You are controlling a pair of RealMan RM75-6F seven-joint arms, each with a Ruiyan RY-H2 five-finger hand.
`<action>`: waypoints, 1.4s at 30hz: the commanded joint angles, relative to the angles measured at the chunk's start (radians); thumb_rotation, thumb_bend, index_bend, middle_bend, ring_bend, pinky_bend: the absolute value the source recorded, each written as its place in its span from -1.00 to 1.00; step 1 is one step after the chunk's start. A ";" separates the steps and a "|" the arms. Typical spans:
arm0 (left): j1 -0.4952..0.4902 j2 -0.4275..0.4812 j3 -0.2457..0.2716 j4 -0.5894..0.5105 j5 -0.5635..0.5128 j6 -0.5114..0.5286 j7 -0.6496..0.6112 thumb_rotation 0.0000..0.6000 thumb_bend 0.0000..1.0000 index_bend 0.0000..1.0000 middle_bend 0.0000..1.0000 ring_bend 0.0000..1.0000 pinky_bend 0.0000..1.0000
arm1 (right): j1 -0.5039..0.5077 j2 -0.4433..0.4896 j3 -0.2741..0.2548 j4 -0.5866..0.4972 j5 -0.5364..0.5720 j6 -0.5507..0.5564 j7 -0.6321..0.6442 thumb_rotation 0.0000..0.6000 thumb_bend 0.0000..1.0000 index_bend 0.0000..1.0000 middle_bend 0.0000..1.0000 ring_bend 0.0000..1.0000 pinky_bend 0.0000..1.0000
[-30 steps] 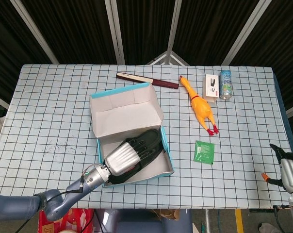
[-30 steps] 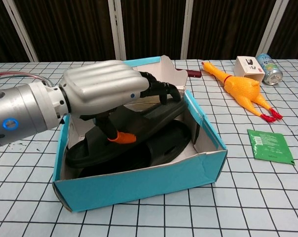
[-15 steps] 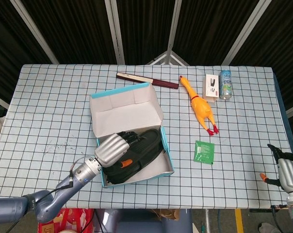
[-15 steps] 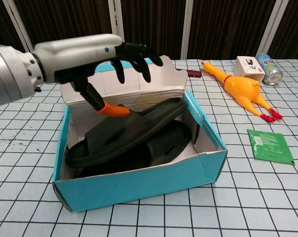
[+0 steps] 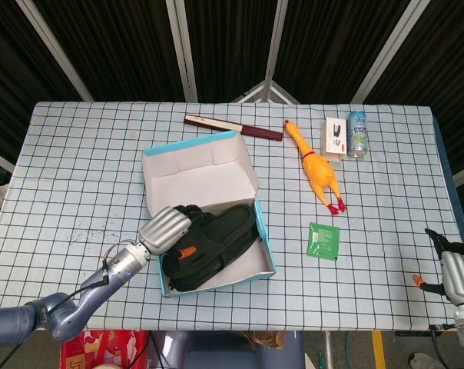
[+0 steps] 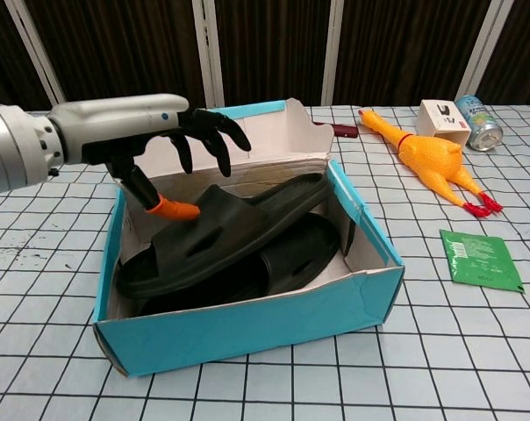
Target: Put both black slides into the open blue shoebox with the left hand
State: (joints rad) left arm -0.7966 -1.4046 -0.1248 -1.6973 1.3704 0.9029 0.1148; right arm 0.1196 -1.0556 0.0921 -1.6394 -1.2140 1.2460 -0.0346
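Observation:
Both black slides (image 6: pixel 230 237) (image 5: pixel 213 238) lie stacked inside the open blue shoebox (image 6: pixel 247 329) (image 5: pixel 269 257), the upper one tilted across the lower. My left hand (image 6: pixel 151 140) (image 5: pixel 164 229) hovers above the box's left side with its fingers spread and nothing in it. Its orange-tipped thumb points down just over the upper slide. My right hand (image 5: pixel 455 273) sits at the table's near right corner in the head view, and I cannot make out how its fingers lie.
A yellow rubber chicken (image 6: pixel 427 162), a white carton (image 6: pixel 442 118) and a can (image 6: pixel 480 111) lie at the far right. A green sachet (image 6: pixel 482 259) sits right of the box. A dark red flat case (image 5: pixel 232 127) lies behind the box.
My left hand drew back to the left. The slides stay in the box.

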 commanded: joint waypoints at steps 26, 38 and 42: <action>-0.056 -0.160 0.075 0.189 -0.146 -0.172 0.136 1.00 -0.16 -0.59 -0.37 -0.47 -0.17 | -0.004 0.007 -0.002 0.001 0.000 -0.001 0.014 1.00 -0.55 -0.74 -0.62 -0.51 -0.70; -0.051 -0.121 0.060 0.102 -0.109 -0.072 0.220 1.00 -0.16 -0.65 -0.38 -0.47 -0.25 | -0.006 0.008 -0.003 -0.003 -0.006 0.005 0.014 1.00 -0.55 -0.74 -0.62 -0.51 -0.70; -0.041 -0.085 0.045 0.046 -0.090 -0.027 0.226 1.00 -0.16 -0.70 -0.42 -0.47 -0.25 | -0.007 0.007 -0.003 -0.002 -0.011 0.009 0.015 1.00 -0.55 -0.74 -0.62 -0.51 -0.70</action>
State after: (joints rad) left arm -0.8433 -1.5054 -0.0706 -1.6320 1.2701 0.8601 0.3356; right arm 0.1129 -1.0487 0.0891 -1.6417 -1.2245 1.2547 -0.0194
